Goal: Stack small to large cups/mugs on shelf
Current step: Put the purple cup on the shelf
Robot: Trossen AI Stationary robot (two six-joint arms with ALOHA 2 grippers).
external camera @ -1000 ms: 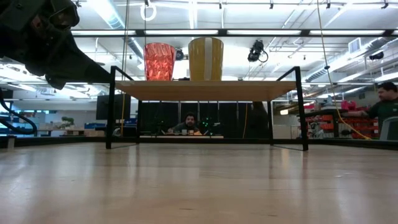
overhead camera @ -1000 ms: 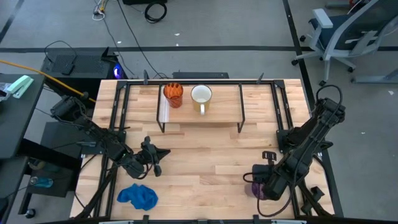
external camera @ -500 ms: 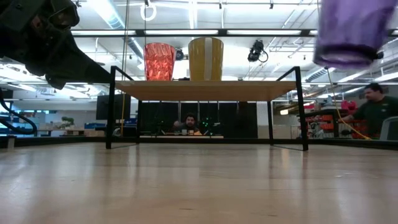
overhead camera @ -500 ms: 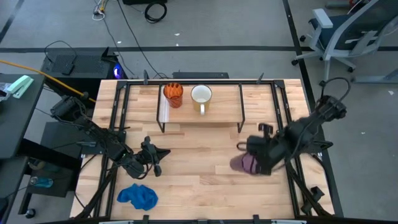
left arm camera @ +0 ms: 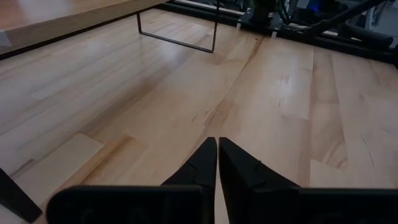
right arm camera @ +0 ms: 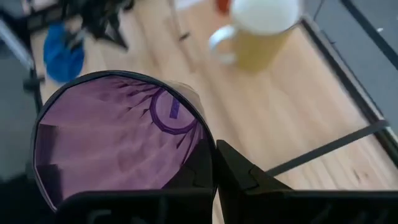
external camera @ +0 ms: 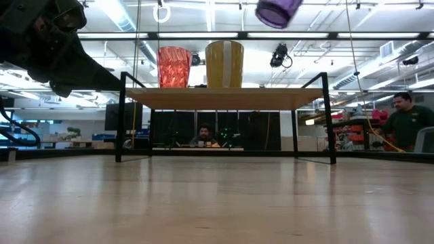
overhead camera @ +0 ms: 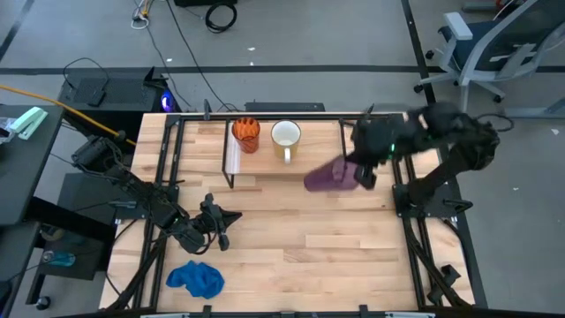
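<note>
- Looking down from the high view: right gripper (overhead camera: pixel 360 168) pinches the purple tumbler (overhead camera: pixel 327 177) in the air by the shelf's (overhead camera: pixel 318 159) right end; the orange cup (overhead camera: pixel 246 134) and yellow mug (overhead camera: pixel 285 137) stand on the shelf.
- Low view: tumbler (external camera: pixel 278 11) hangs above shelf level.
- Left wrist view: left gripper (left arm camera: pixel 217 163), fingers pressed together, over the table (left arm camera: pixel 280 93).

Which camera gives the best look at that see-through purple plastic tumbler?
The right wrist view: the see-through purple plastic tumbler fills it, mouth toward the camera, gripped by the right gripper. The high view shows it tilted near the shelf; the low view only its end; the left wrist view nothing.
</note>
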